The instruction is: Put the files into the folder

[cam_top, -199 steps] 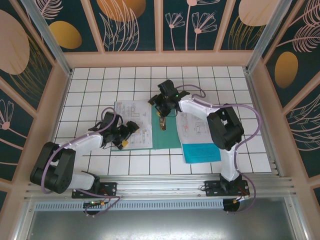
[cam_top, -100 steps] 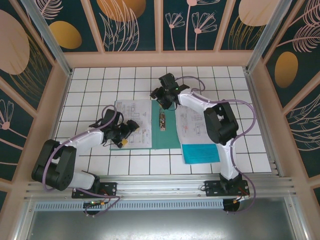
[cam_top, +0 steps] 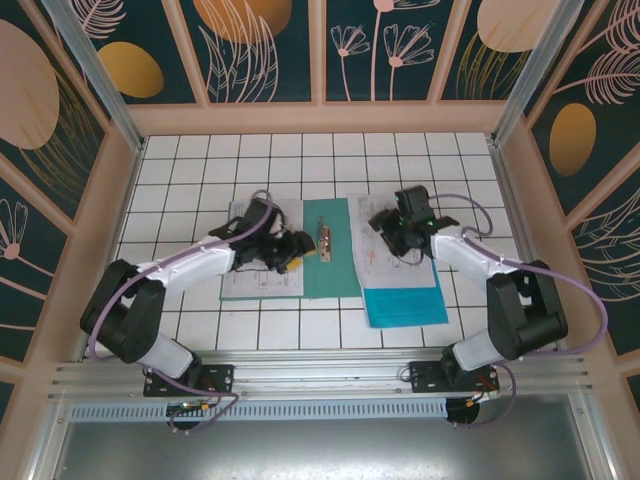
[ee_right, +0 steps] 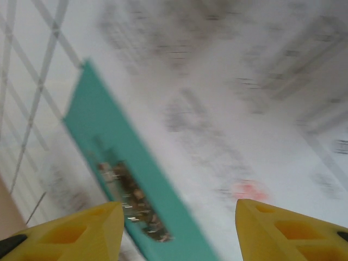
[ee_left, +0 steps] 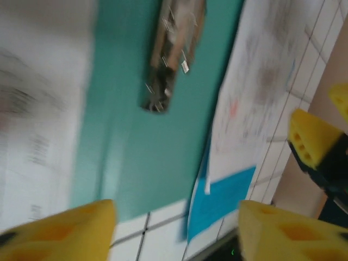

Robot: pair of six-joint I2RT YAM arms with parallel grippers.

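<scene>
Top view: see folder (cam_top: 338, 275) lying open and flat mid-surface (cam_top: 200, 170), with metal clip (cam_top: 325, 241) on its inner face. Left printed sheet (cam_top: 255, 282) on the folder's left half, a teal strip showing along its near edge. Right printed sheet (cam_top: 395, 270) just right of the folder, edge against it. It lies on top of cyan-blue sheet (cam_top: 410, 308), which sticks out on the near side. Left gripper (cam_top: 293, 250) over the left printed sheet's inner edge, just beside the metal clip. Right gripper (cam_top: 390, 228) over the far part of the right printed sheet. Can't judge either finger gap from up here.

Left wrist, blurry: left gripper (ee_left: 174, 231) with yellow fingers (ee_left: 60, 231) part open, released, nothing between them. Folder (ee_left: 157, 141) straight below, metal clip (ee_left: 174, 54) higher in frame. Left printed sheet (ee_left: 38, 109) at left, right printed sheet (ee_left: 255, 92) at right over the folder's edge. Cyan-blue sheet (ee_left: 228, 196) pokes out from under the right one.

Right wrist, also blurry: right gripper (ee_right: 179, 231) with fingers (ee_right: 293, 228) apart, released, gap empty. Right printed sheet (ee_right: 244, 109) underneath. Folder (ee_right: 106, 136) as a teal band at left, carrying the metal clip (ee_right: 133, 209). Surface (ee_right: 27, 81) tiles beyond it.
</scene>
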